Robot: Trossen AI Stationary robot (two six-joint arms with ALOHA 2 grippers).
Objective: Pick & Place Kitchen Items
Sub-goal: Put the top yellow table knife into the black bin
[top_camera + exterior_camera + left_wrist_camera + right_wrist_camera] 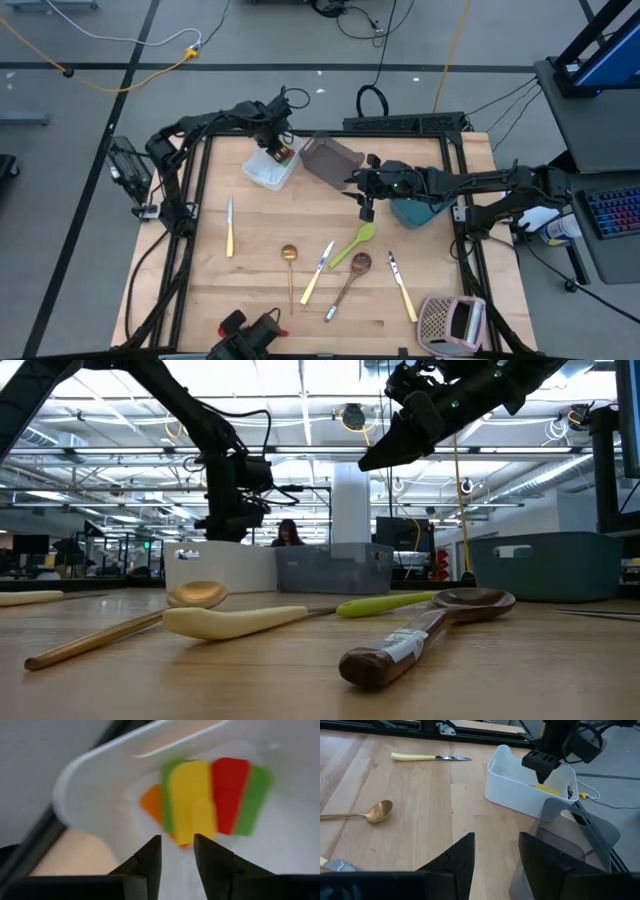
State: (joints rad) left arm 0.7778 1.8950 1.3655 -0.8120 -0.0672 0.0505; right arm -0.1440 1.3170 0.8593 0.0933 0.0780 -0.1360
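- Spatulas, yellow, red, green and orange, lie stacked in the white tub at the far left of the table, so sorting looks partly done
- left gripper hangs just above that tub, jaws a little apart with nothing between them; judging by this, the yellow spatula right under them is already let go
- right gripper hovers over the middle of the table near the lime spoon, jaws apart and empty, holding still
- grey tub stands touching the white one; its contents cannot be made out
- teal tub sits beside the right arm, contents hidden
- Still loose on the table: a cream-handled knife at the left, the gold ladle, a second knife, the brown spoon and a third knife
- grater rests at the near right corner, not among the utensils
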